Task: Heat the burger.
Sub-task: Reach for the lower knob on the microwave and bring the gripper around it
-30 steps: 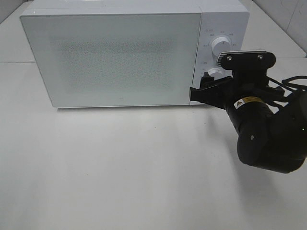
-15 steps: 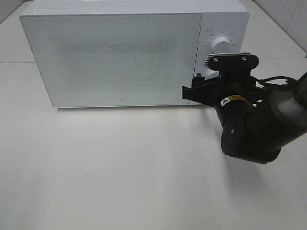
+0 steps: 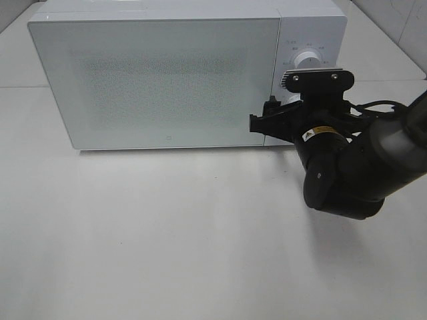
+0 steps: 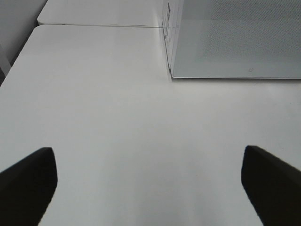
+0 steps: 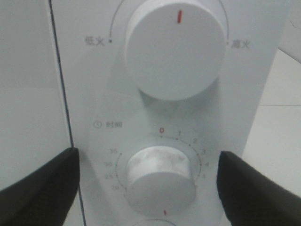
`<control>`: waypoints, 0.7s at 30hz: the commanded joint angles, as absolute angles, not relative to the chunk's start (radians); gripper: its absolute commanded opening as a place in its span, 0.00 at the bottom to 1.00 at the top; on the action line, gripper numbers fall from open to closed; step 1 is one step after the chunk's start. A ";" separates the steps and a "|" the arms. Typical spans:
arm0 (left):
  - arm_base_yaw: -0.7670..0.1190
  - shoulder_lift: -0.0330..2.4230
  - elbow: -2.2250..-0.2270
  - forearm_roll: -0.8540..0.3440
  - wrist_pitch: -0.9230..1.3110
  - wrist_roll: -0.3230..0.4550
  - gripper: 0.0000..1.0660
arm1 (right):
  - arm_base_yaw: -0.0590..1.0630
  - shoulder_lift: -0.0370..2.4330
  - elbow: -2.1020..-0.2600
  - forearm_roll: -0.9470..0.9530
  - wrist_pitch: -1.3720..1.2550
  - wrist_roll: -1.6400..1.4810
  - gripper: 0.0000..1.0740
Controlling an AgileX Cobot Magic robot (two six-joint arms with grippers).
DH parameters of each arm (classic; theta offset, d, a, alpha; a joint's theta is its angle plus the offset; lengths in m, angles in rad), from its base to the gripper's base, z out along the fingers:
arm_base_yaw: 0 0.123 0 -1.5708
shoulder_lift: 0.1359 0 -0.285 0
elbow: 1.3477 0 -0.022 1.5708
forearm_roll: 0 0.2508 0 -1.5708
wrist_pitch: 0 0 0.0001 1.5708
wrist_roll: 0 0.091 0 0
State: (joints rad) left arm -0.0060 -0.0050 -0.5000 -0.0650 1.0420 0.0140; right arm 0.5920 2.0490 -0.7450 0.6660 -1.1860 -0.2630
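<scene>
**tabletop_tom:** From the overhead cam I can only see the right gripper [image 3: 265, 117] up against the control panel of the white microwave [image 3: 167, 73]. It sits just below the upper knob [image 3: 308, 60], and the arm's own bulk covers whatever it's facing. Anyone got the wrist views?

**wristcam_wes:** Yep, the right wrist cam fills that in. The right gripper [image 5: 148, 186] is spread wide, with a finger on either side of the timer knob [image 5: 160, 176] and a gap on both sides, so it isn't gripping anything. The power knob [image 5: 173, 49] above it has its red mark pointing straight up. The left gripper [image 4: 150, 188] never makes it into the overhead shot. Its own cam shows the jaws wide apart over the bare white table [image 4: 117, 117], with a corner of the microwave [image 4: 235, 42] well ahead of it.

**tabletop_tom:** And the burger?

**wristcam_wes:** Can't tell. The door's shut, its dotted glass shows nothing through, and no cam catches the burger.
</scene>
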 commanded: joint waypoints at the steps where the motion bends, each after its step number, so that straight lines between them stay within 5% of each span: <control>1: -0.006 -0.031 -0.497 -0.072 1.036 0.016 0.94 | 0.586 2.046 -0.755 0.645 -1.181 -0.259 0.71; 21: -0.006 -0.031 -0.497 -0.072 1.036 0.016 0.94 | 0.587 2.080 -0.775 0.643 -1.205 -0.260 0.69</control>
